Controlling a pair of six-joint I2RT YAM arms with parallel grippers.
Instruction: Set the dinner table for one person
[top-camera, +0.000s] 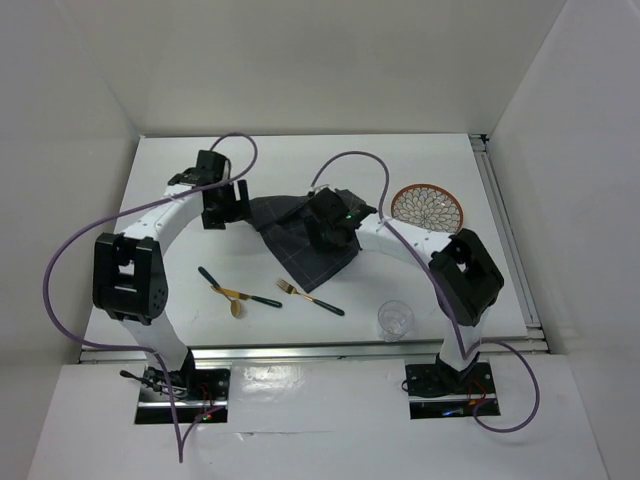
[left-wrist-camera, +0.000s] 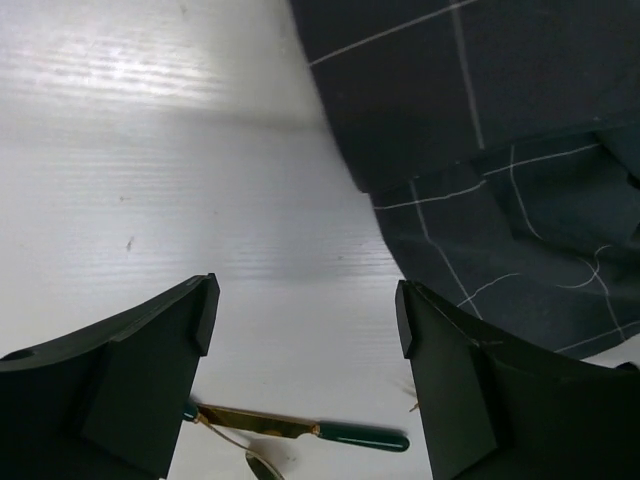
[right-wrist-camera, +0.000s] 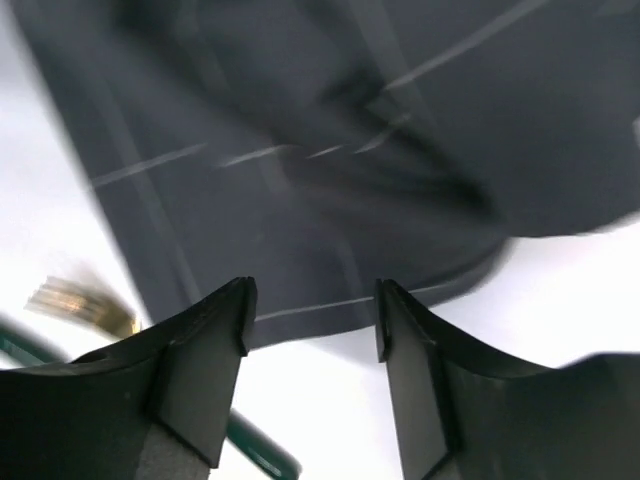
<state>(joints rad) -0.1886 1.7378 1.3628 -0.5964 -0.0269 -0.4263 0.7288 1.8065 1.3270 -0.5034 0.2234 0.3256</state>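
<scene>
The dinner table (top-camera: 400, 160) is a white top with metal rails. A dark grey checked placemat (top-camera: 300, 240) lies crumpled at its middle. My left gripper (top-camera: 222, 205) hovers open and empty at the mat's left edge. In the left wrist view the open left gripper (left-wrist-camera: 305, 300) is over bare table, with the placemat (left-wrist-camera: 480, 150) to its right. My right gripper (top-camera: 325, 235) is open over the mat. In the right wrist view the right gripper (right-wrist-camera: 312, 310) is open and empty at the placemat's (right-wrist-camera: 330, 130) edge.
A gold knife with a green handle (top-camera: 250, 297) (left-wrist-camera: 300, 428) and a spoon (top-camera: 225, 292) lie front left. A fork (top-camera: 310, 298) (right-wrist-camera: 80, 300) lies front centre. A patterned plate (top-camera: 427, 206) sits at the right. A clear glass (top-camera: 395, 320) stands front right.
</scene>
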